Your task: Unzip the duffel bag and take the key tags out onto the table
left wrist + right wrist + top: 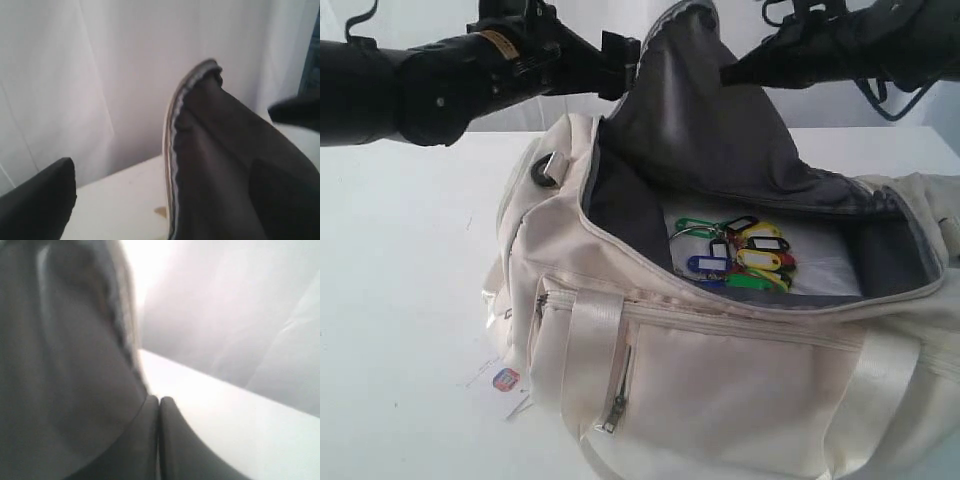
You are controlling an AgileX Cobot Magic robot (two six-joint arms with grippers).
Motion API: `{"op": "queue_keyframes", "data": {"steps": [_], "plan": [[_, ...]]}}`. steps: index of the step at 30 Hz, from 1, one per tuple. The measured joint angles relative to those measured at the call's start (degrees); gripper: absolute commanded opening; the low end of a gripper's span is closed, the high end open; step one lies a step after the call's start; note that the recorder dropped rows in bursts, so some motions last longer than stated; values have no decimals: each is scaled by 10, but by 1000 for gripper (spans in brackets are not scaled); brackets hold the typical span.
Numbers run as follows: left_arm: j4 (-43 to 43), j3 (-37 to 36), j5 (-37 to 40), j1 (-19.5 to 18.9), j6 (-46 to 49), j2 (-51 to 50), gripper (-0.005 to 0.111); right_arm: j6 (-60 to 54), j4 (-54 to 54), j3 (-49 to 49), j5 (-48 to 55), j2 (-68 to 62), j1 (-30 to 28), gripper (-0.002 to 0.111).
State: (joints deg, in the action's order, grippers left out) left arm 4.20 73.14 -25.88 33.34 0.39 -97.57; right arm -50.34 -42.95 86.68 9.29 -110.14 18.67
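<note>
The cream duffel bag (720,380) lies unzipped on the white table (400,300), its grey-lined top flap (700,110) standing up. Inside, on the pale bottom, sits the bunch of key tags (745,255) in green, yellow, blue, red and black. My left gripper (620,62) is high at the flap's left edge, and in the left wrist view this gripper (165,200) is open with the flap's zip edge (172,150) between its fingers. My right gripper (728,73) is shut, its tip against the flap's lining. Its closed fingertips (167,405) show nothing pinched between them.
A small white paper tag (505,380) with a red-blue mark lies on the table by the bag's left front corner. A metal D-ring (548,168) sits on the bag's left end, and a zipped side pocket (615,405) faces the front. White curtain hangs behind.
</note>
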Motion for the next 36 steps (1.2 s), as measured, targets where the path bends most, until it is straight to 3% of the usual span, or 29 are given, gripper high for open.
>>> {"op": "queue_keyframes", "data": {"steps": [5, 12, 17, 26, 36], "plan": [[-4, 0, 96, 0, 14, 10, 93, 7, -12, 13, -40, -5, 0, 0], [-6, 0, 187, 0, 55, 16, 84, 29, -15, 17, 11, 20, -1, 0], [-6, 0, 214, 0, 65, 30, 78, -7, -18, 42, 108, 43, 13, 0], [-6, 0, 294, 0, 68, 37, 68, -30, -23, 95, 136, -72, 60, 0], [-6, 0, 313, 0, 70, 39, 68, -43, -24, 127, 296, -138, 60, 0]]}}
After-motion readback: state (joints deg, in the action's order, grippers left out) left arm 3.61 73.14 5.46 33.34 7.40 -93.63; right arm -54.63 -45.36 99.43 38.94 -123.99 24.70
